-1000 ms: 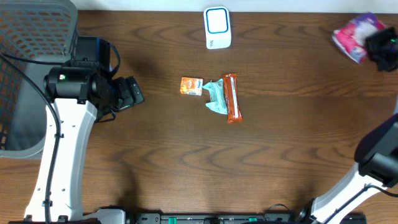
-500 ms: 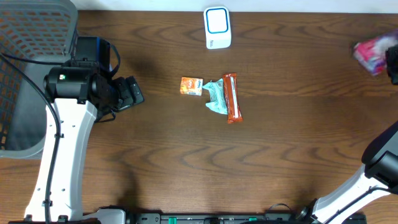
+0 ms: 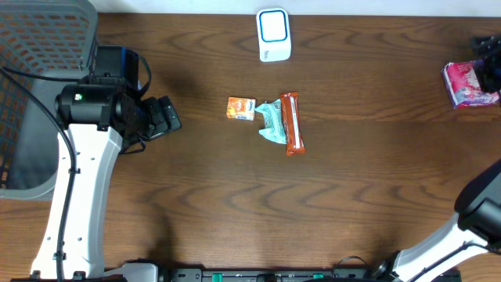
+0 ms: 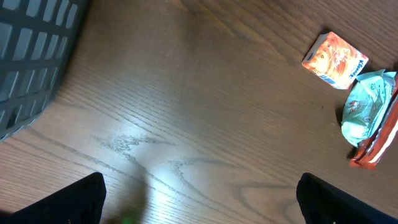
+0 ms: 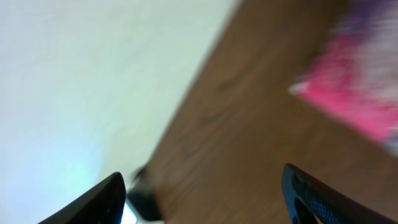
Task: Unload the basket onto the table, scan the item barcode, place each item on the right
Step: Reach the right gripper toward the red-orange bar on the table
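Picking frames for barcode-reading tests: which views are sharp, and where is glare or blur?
Overhead: sharp, evenly lit, the orange carton crisp. Left wrist: sharp, with a pale glare patch on the table. Right wrist: heavy motion blur, the pink packet smeared.

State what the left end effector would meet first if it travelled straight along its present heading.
Probably bare table; the orange packet lies off to the side, though depth is unclear.

The white scanner, with its blue-edged window, lies flat on the tabletop. Nearer the robot than the scanner sit a small orange carton, a crumpled teal packet just beside it, and an orange-red bar against the packet. A pink packet lies far to the scanner's right.
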{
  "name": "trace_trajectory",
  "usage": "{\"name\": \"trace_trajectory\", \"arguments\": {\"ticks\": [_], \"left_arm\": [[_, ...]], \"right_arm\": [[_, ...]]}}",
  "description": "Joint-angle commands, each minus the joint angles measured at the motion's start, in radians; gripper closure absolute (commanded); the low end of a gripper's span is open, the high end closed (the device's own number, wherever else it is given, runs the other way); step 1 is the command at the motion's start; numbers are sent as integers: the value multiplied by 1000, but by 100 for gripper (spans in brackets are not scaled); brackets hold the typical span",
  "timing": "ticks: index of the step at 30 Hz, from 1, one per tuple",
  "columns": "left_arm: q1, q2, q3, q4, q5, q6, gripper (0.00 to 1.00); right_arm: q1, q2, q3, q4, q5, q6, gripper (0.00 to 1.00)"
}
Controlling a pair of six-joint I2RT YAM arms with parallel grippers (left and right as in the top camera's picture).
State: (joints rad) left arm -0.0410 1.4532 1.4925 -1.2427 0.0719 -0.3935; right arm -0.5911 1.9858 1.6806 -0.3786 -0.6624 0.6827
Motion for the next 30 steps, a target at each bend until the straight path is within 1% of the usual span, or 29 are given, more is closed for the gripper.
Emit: {"name": "trace_trajectory", "arguments": {"ticks": [1,2,4,7,8,9,11,13,17,24,25,29,30], "left_arm": [[2,6,-3,-3,-10,-9,2],[2,6,-3,-3,-10,-9,2],[2,6,-3,-3,-10,-9,2],[2,6,-3,-3,-10,-9,2],[2,6,-3,-3,-10,-9,2],[2,6,-3,-3,-10,-9,2],[2,6,-3,-3,-10,-9,2],[2,6,-3,-3,-10,-9,2],[2,6,-3,-3,-10,-9,2],[2,6,-3,-3,-10,-9,2],[2,6,-3,-3,-10,-9,2],[2,6,-3,-3,-10,-9,2],[2,6,-3,-3,-10,-9,2]], "right_arm": [[46,-91,8,-26,-303,-125,24],[60,-95,8,-49,-343,-148,25],[109,-97,7,-172,-402,-227,26],[174,-91,6,-364,-347,-347,27],[213,-87,6,-451,-279,-395,25],[238,-85,6,-500,-227,-422,23],[297,-80,3,-578,-105,-456,21],[400,-78,-14,-629,97,-459,21],[534,-77,-61,-605,242,-459,19],[707,-76,-166,-475,344,-458,20],[720,-76,-181,-457,343,-457,22],[764,-76,-250,-373,343,-397,24],[773,-76,-266,-354,343,-390,27]]}}
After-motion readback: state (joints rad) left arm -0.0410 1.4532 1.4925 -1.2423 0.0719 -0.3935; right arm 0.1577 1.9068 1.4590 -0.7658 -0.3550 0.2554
